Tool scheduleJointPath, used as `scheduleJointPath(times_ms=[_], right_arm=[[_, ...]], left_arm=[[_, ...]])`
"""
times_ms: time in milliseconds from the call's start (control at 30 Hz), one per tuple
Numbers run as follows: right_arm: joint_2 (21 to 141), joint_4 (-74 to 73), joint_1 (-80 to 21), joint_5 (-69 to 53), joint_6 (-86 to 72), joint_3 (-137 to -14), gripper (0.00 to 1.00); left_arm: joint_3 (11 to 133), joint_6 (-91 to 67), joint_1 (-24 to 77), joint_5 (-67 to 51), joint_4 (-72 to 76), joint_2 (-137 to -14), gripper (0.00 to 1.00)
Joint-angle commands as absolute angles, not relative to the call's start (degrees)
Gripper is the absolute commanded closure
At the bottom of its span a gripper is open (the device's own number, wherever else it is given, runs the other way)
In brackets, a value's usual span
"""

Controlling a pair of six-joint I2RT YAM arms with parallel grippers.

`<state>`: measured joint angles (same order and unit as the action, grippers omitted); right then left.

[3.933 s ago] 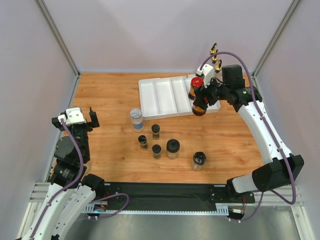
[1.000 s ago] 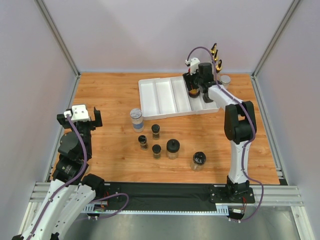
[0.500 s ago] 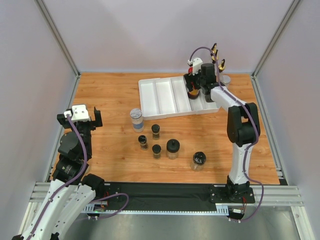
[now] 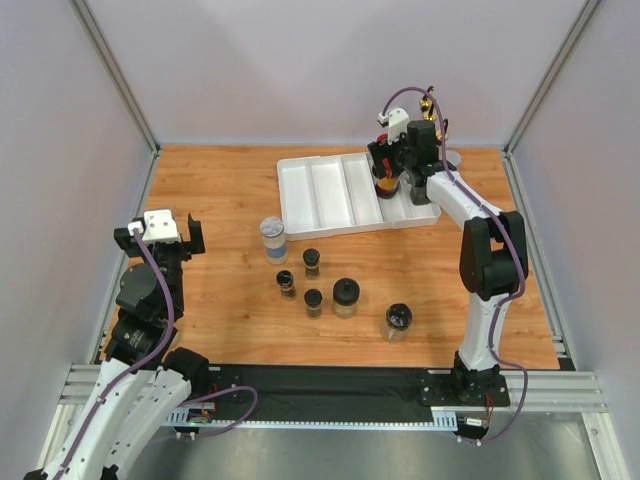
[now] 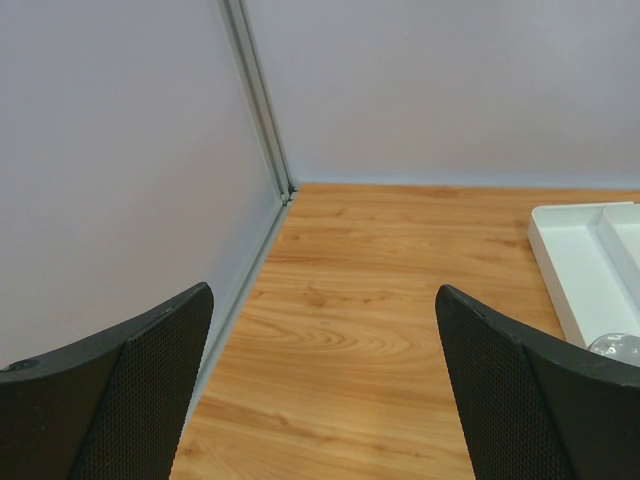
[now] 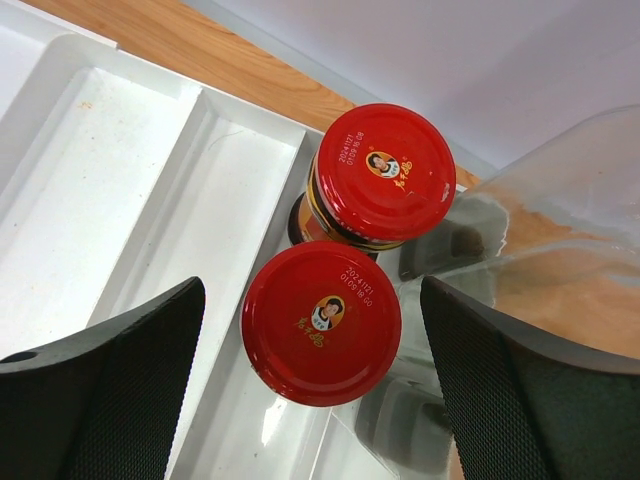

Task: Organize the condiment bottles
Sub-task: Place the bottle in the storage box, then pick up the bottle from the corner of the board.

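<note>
**Two red-capped jars in the tray, six jars waiting on the desk**

We are looking at a wooden desk [image 4: 220,180] with a white divided tray [image 4: 284,195] lying at its far side. Only the two rightmost compartments are holding anything: two red-capped jars [image 6: 322,335], standing upright one behind the other, and clear containers to their right. As far as we can see, the compartments to the left are holding no bottle.

The right tool [image 6: 312,295] is hanging over the nearer jar. Its jaws are spread wide on both sides of the cap, touching nothing and gripping nothing. The left tool [image 5: 322,292], near the left edge of the desk, is gaping fully and carrying nothing.

We are therefore judging the task to be in its early part. Six jars are waiting loose in the middle of the desk: one grey-lidded clear jar [image 4: 272,238], two medium black-lidded jars [image 4: 346,296] and three small black-lidded jars [image 4: 313,262]. Gold spouts [image 4: 430,101] are showing behind the right arm, but we cannot tell where those bottles are standing.

Each red cap is carrying a small round portrait and a line of digits beginning with 2024. The rest is too small to read.
</note>
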<state>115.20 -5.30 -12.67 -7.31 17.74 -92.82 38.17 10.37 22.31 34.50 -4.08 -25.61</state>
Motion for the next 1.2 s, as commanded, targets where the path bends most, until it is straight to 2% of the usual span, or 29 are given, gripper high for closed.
scheduleJointPath(times_ms=[0, 733, 1167], right_arm=[[111.7, -4.7, -12.7, -8.9, 18.5, -92.3, 0.10], [104.6, -11.1, -15.7, -16.3, 20.1, -92.5, 0.09], [92.3, -23.5, -16.7, -29.7, 21.0, -88.4, 0.09]], left_arm=[[38.9, 10.3, 22.0, 34.0, -3.5, -25.4, 0.00], [39.0, 10.2, 22.0, 33.5, -3.8, -25.0, 0.00], [39.1, 9.9, 22.0, 31.5, -4.4, -25.0, 0.00]])
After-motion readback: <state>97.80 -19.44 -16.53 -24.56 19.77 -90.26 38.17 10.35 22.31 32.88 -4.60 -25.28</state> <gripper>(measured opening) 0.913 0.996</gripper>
